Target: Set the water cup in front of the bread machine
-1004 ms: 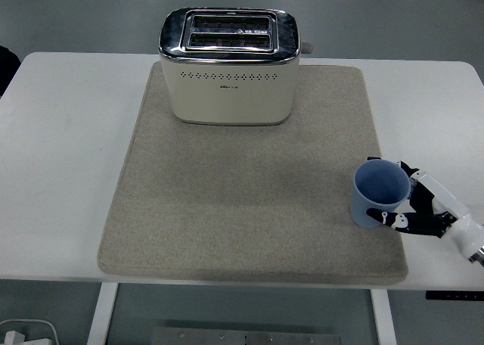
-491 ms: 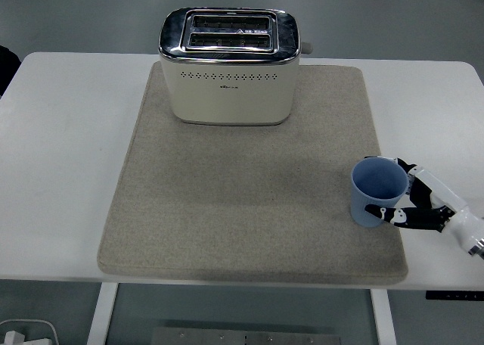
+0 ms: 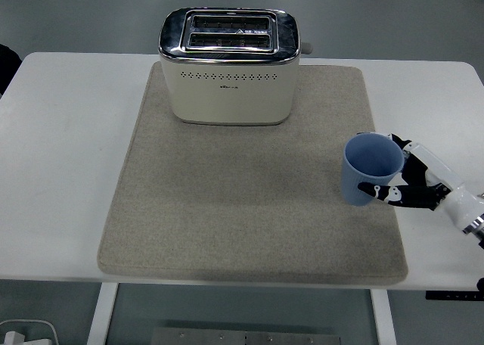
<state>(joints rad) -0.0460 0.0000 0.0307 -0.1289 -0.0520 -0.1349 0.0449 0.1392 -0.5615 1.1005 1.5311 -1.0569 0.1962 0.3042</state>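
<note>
Right hand (image 3: 412,184) closed around blue cup (image 3: 370,169), thumb across near wall. Cup at 4 o'clock of toaster (image 3: 228,65), over right edge of mat (image 3: 227,201), tilted slightly.

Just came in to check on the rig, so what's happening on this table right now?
The robot's right hand is wrapped around a blue cup at the right edge of the grey mat, coming in from the right side. The cup looks empty and slightly tilted. A cream toaster stands at the far end of the mat, and the mat in front of it is bare, so the cup has not reached that spot yet. The left arm is not in view.
</note>
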